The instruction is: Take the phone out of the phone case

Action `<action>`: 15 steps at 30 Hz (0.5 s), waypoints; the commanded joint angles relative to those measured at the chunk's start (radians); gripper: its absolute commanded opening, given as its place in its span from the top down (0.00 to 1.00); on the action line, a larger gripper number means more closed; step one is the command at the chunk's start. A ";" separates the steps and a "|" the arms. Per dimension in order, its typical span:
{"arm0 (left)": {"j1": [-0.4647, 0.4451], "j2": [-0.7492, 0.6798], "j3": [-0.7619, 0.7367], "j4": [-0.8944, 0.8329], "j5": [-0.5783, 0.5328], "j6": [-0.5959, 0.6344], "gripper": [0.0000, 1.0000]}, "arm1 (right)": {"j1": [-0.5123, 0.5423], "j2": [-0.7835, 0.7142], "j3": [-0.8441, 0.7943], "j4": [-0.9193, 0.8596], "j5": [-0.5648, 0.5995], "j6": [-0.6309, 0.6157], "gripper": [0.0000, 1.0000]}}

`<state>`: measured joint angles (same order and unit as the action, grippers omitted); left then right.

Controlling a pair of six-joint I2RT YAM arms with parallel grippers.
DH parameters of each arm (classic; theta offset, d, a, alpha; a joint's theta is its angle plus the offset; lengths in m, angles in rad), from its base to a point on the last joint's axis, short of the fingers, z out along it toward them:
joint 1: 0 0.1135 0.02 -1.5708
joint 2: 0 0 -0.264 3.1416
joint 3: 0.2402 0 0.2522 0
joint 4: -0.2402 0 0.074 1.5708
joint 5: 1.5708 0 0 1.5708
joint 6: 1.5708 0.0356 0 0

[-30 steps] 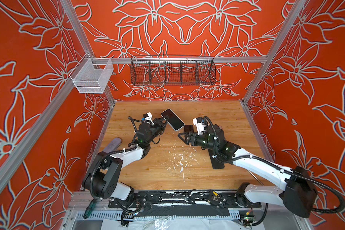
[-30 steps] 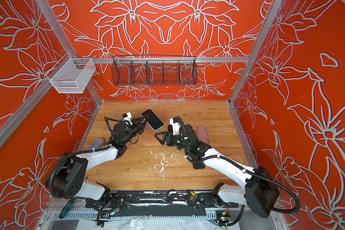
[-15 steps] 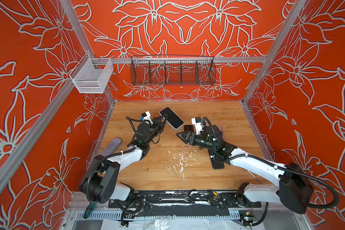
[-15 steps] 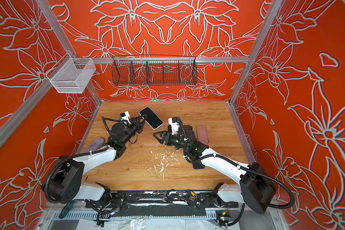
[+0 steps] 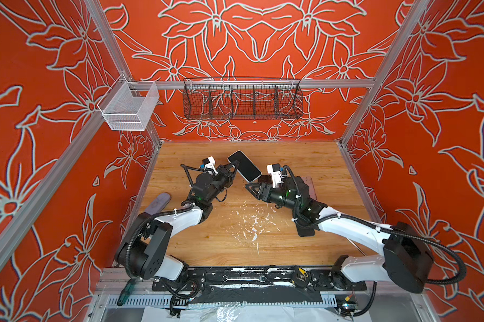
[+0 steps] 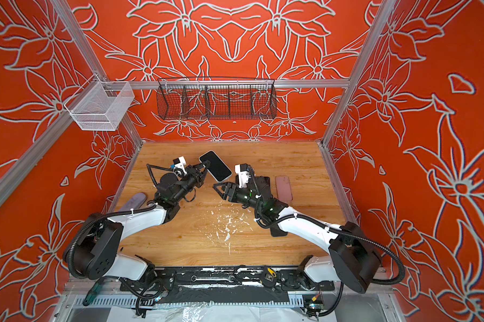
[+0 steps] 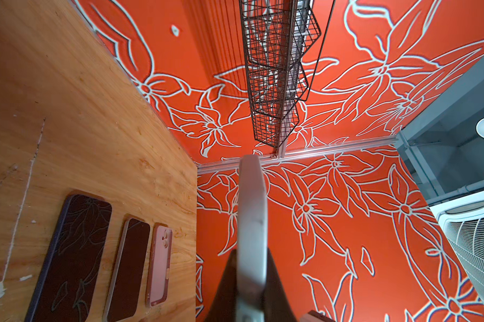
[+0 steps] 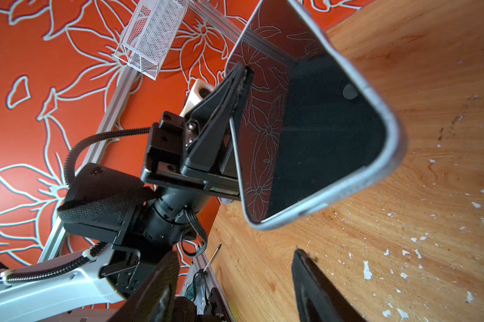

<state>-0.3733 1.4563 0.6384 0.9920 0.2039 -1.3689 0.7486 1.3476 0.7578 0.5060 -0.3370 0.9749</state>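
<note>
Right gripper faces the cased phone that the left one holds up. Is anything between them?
Nothing visible. In the right wrist view, open air separates the open right gripper from the near end of the phone, with only the table behind. The left gripper clamps a side edge, off that path.

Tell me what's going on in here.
The left gripper is shut on the side edge of a phone, holding it up off the wooden table. The phone sits in its pale case, not yet removed. The right gripper is open just short of the phone's nearer end, touching nothing.
</note>
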 commanded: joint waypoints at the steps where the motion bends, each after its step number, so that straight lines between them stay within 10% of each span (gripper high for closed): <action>1: -0.006 0.000 0.010 0.112 0.010 -0.024 1.00 | 0.009 0.020 0.012 0.065 0.042 0.041 0.35; 15: -0.005 0.027 -0.005 0.165 0.018 -0.070 1.00 | 0.011 0.081 0.045 0.149 0.063 0.027 0.46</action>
<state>-0.3740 1.4761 0.6270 1.0397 0.2081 -1.4082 0.7532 1.4109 0.7731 0.5865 -0.2859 0.9810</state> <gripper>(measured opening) 0.097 0.546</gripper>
